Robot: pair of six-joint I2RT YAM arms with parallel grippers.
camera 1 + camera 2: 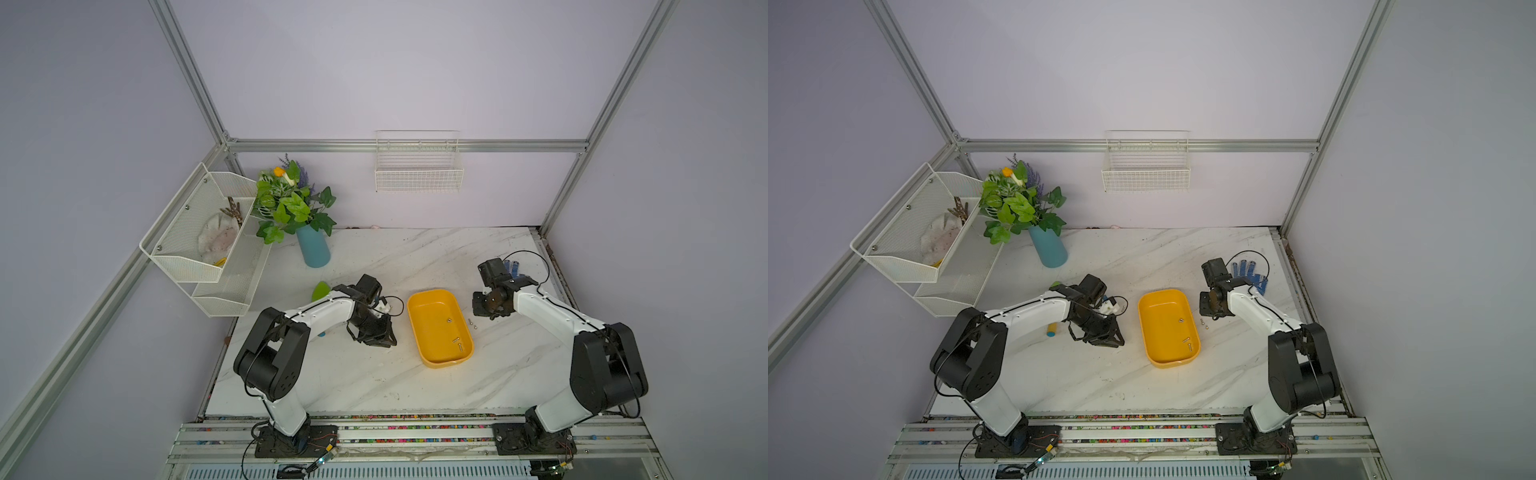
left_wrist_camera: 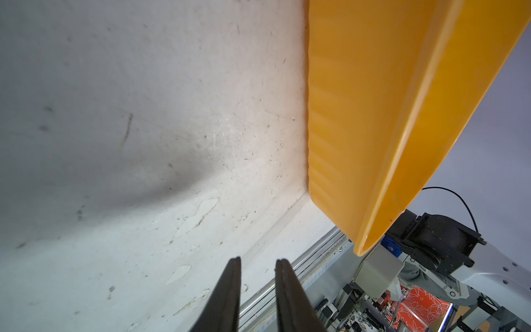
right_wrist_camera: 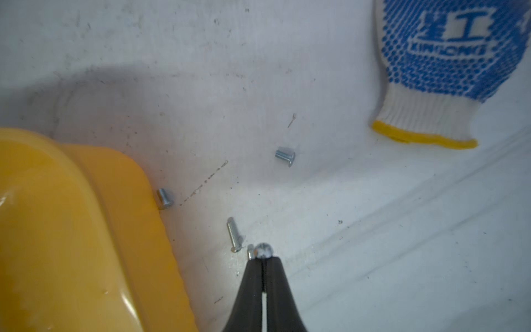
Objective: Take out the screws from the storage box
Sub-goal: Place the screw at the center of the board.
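Yellow-orange plastic: in both top views the storage box (image 1: 432, 332) sits mid-desk (image 1: 374, 374), with about three screws (image 1: 456, 340) inside it and two more lying just outside one long wall.

Left wrist view: the left hand (image 2: 258, 263) is released, with a narrow empty gap, near the box's other long wall. A careless swing could shove the box.

Right wrist view: the right hand (image 3: 263, 258), just beside the box, looks clenched on a screw (image 3: 263, 249) at its very tips. So thin a pinch may slip, and a dropped screw could roll away or scatter those lying near the box.
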